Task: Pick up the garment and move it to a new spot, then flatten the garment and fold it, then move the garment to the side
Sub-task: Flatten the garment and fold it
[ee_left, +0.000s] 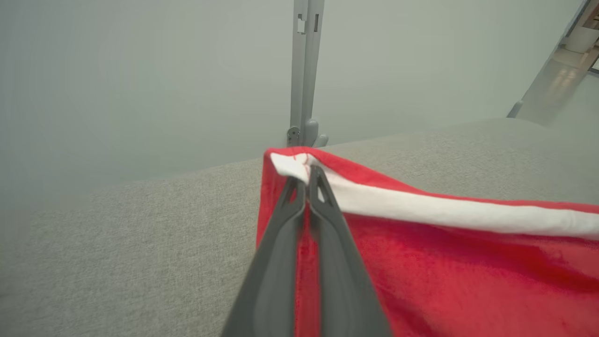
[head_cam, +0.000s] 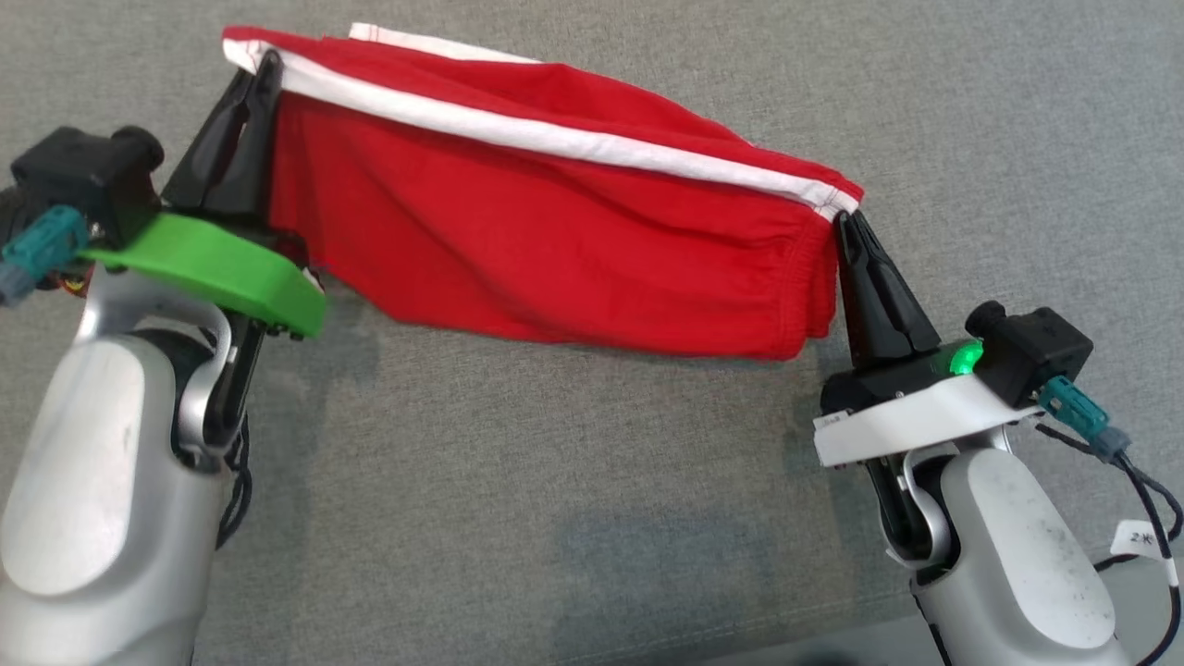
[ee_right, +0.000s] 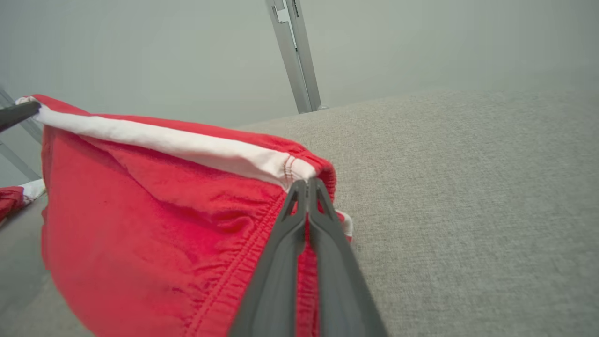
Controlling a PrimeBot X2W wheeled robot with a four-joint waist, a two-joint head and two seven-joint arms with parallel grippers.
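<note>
1. Nearest me, I am seeing two pale arms, the left forearm (head_cam: 92, 462) and the right forearm (head_cam: 1017, 555), reaching out over the grey cloth surface (head_cam: 555, 499).
2. Further out, the left gripper (head_cam: 265, 67) is pinching the white-banded corner of the red garment (head_cam: 555, 240), its fingers pressed together on the cloth.
3. Across from it, the right gripper (head_cam: 846, 220) is clamping the opposite corner, beside the gathered hem.
4. Between them the garment is hanging stretched, its lower part drooping toward the surface.
5. Farthest off, a metal post (ee_left: 304, 70) is standing beyond the surface's edge.
</note>
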